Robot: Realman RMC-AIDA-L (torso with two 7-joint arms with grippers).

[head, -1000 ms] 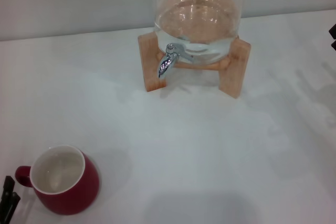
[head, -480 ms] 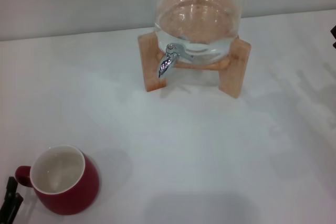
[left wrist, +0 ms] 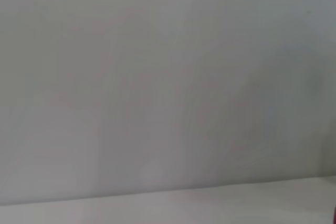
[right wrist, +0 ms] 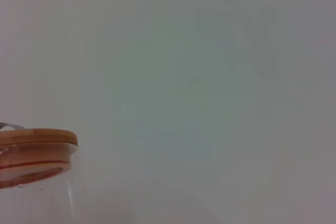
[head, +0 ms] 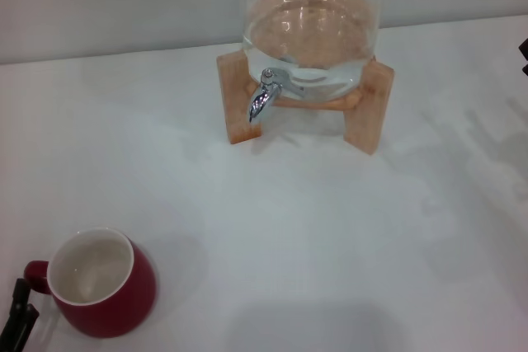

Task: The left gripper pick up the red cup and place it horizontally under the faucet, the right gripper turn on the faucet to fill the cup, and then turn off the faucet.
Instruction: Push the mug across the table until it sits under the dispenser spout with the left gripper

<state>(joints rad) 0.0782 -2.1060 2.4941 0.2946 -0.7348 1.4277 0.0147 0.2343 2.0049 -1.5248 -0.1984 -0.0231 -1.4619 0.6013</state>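
The red cup (head: 103,284) stands upright at the near left of the white table (head: 330,237), cream inside showing, its loop handle toward the left edge. Just left of that handle, a black tip of the left gripper (head: 17,317) pokes in at the bottom corner, apart from the cup. The chrome faucet (head: 262,96) points down from the glass jar (head: 309,30) in its wooden stand (head: 367,109) at the back centre. Only a black sliver of the right gripper (head: 524,55) shows at the right edge. Nothing stands under the spout.
The jar holds water. Its wooden lid (right wrist: 34,148) shows in the right wrist view against a plain grey wall. The left wrist view shows only wall and a strip of table. Bare white tabletop lies between cup and stand.
The left gripper's black tip has slid slightly right, toward the cup's handle. The right gripper's sliver has drawn back a little toward the right edge. Cup and jar have not moved.
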